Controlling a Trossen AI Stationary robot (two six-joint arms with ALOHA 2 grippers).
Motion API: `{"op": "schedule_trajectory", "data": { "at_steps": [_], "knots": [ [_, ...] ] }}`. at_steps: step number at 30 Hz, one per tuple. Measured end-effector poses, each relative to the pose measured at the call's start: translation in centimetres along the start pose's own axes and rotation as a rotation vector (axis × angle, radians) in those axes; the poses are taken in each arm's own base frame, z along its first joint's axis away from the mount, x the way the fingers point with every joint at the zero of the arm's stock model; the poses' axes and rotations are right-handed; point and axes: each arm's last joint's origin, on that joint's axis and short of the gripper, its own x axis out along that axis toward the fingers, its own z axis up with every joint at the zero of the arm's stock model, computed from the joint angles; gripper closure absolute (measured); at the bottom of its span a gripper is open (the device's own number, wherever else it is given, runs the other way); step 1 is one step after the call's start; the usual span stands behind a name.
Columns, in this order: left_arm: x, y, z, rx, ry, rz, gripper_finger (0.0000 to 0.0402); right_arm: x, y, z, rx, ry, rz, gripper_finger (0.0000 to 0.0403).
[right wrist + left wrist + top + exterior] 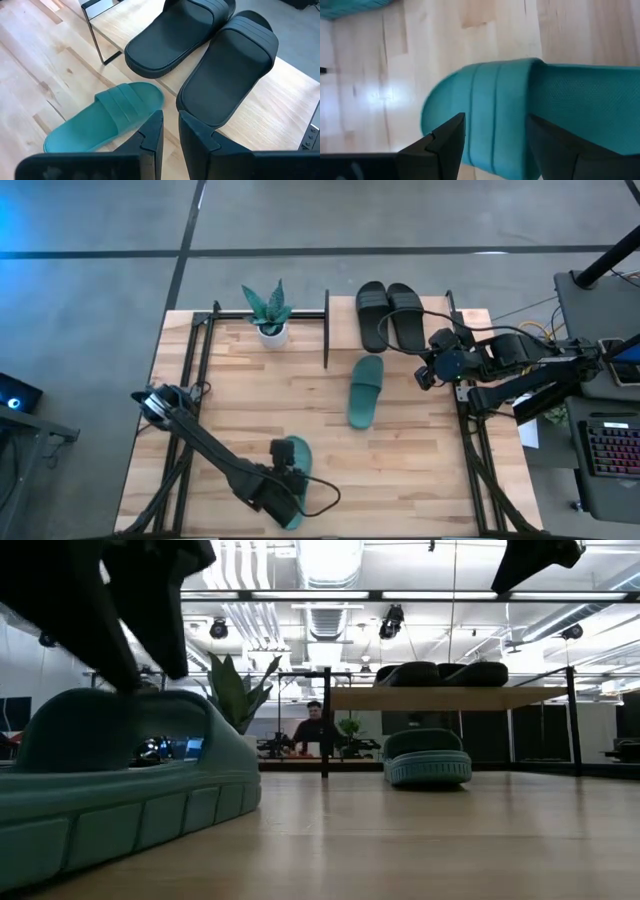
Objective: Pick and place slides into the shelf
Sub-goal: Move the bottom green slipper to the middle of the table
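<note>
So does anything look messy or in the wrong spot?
Yes. The black slides sit together on the shelf, but the teal pair is split up on the table. One teal slide lies slanted beside the shelf, and the other is far off by the near edge, under the open left gripper.

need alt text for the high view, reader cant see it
Overhead view of a wooden table: the left gripper, open, sits over a teal slide near the front edge. A second teal slide lies mid-table, two black slides rest on the shelf, and the right gripper hovers beside them.
</note>
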Motion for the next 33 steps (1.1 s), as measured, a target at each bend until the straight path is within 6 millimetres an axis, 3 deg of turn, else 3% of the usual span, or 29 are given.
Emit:
{"op": "schedule_trajectory", "data": {
  "at_steps": [7,14,24,29,33],
  "knots": [
    [2.1,-1.1,-0.3,0.023,0.056,0.002,0.0208,0.0,0.0,0.0,0.0,0.001,0.001,0.0351],
    [2.6,-0.6,0.0,0.013,0.046,0.043,0.0221,0.0,0.0,0.0,0.0,0.003,0.002,0.0351],
    [3.3,0.8,0.5,0.057,0.067,0.062,0.039,0.0,0.1,-0.1,0.029,0.024,0.023,0.0351],
    [3.3,2.8,1.0,0.044,0.093,0.072,0.0395,-0.1,0.0,-0.2,0.033,0.056,0.063,0.0351],
    [1.6,6.0,1.8,0.034,0.056,0.083,0.0399,-0.3,-0.2,-0.2,0.048,0.055,0.076,0.0351]
  ]
}}
